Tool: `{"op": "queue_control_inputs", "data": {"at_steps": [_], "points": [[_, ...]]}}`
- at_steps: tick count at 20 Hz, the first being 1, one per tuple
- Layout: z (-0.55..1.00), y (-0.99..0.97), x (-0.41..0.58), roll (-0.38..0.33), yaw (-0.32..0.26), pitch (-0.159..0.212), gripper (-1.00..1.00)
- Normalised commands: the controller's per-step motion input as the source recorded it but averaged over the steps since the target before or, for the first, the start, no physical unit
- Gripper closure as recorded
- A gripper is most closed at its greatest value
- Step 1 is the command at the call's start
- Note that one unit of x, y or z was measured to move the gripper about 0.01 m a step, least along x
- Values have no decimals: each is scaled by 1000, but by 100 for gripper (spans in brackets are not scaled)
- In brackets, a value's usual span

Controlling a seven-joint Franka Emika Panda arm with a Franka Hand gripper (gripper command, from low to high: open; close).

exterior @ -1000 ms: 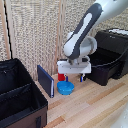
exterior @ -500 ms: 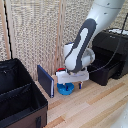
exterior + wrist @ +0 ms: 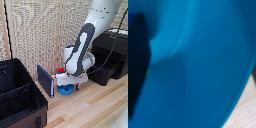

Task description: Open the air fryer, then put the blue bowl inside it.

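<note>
The blue bowl sits on the wooden table, between the dark-blue upright panel and the air fryer. My gripper is down at the bowl, and its fingertips show below the white hand. In the wrist view the blue bowl fills the picture. One dark finger shows at the edge, so the jaws look apart. The black drawer stands pulled out from the air fryer toward the bowl. I cannot make out its handle.
A big black fabric case stands open at the exterior view's left. A small red cup sits just behind the bowl, by the arm. A woven screen wall runs along the back. A cable hangs near the air fryer.
The arm has come down and slightly toward the exterior view's left, bringing the gripper onto the blue bowl. The bowl and the drawer have not moved.
</note>
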Motion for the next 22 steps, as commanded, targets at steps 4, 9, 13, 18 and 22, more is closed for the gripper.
{"op": "queue_control_inputs", "data": {"at_steps": [4, 9, 13, 18, 22], "points": [[0, -40, 0, 1, 0, 0, 100], [88, -34, 52, -5, -3, 0, 100], [821, -17, 184, -13, -7, 0, 100], [1000, 0, 495, -12, -45, 8, 100], [981, 45, 638, -97, -120, 4, 100]]}}
